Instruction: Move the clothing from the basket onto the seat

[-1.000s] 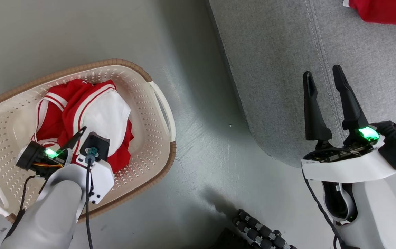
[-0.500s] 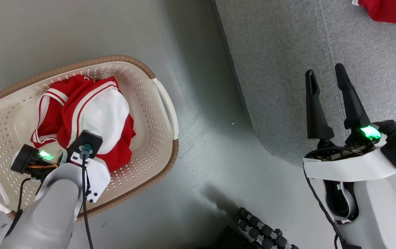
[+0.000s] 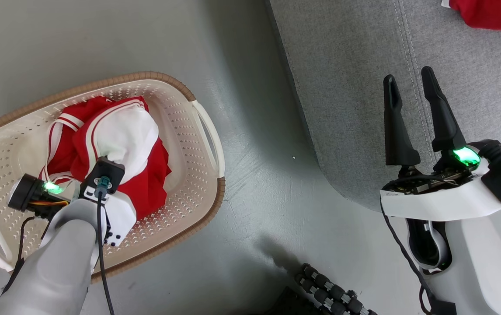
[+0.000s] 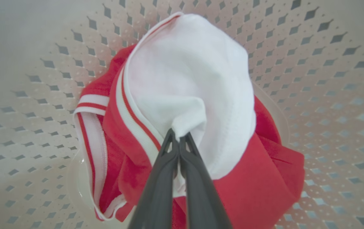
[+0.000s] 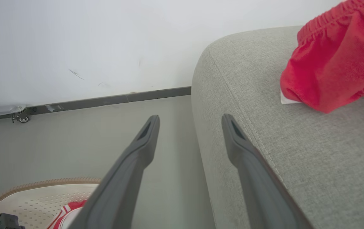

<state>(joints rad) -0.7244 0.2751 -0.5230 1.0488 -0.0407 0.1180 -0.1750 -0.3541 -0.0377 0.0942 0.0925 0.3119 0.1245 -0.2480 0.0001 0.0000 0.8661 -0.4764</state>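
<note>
Now the left gripper [image 4: 178, 136] pinches the clothing [image 4: 188, 70] by a fold of its white panel, down in the basket [image 3: 177, 127]; soft and light, it will likely drape and trail — a bunched fold holds best; the right gripper [image 3: 409, 81] hangs spread near the seat [image 3: 355, 87].

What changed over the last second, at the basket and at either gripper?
The left gripper, open over the pile a second ago, has closed its fingers on a fold of the clothing, at its white panel, inside the basket. The right gripper stayed open above the seat; the basket did not shift.
</note>
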